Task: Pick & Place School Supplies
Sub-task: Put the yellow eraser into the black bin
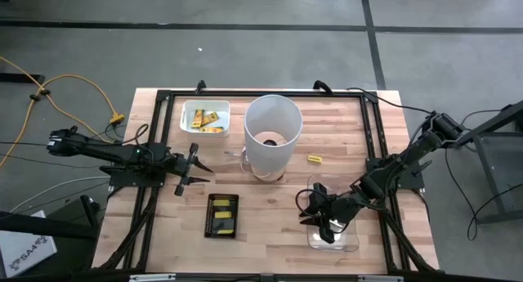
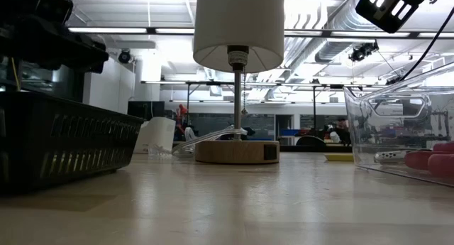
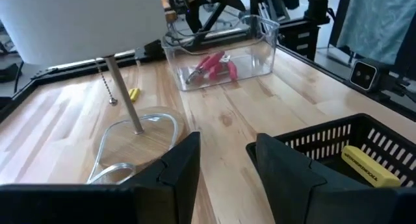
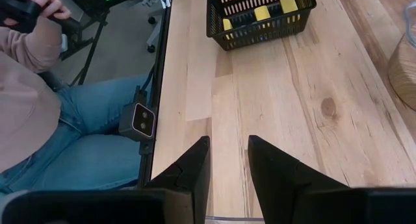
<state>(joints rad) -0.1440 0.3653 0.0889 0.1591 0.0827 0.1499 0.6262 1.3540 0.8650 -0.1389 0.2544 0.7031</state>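
Yellow piece (image 1: pixel 315 158) lies alone on the surface beside the lamp (image 1: pixel 272 135); it looks light and stiff, best pinched across its short sides. Right claw (image 1: pixel 325 221) hovers over the clear bin (image 1: pixel 353 243), slightly parted, empty. Left claw (image 1: pixel 193 169) waits open, empty.

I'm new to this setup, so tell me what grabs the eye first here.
A tall white lamp on a round wooden base dominates the table's middle. To its left, the left gripper hangs open above a black mesh basket holding yellow pieces. At the near right, the right gripper hovers empty over a clear bin containing pink-handled pliers.
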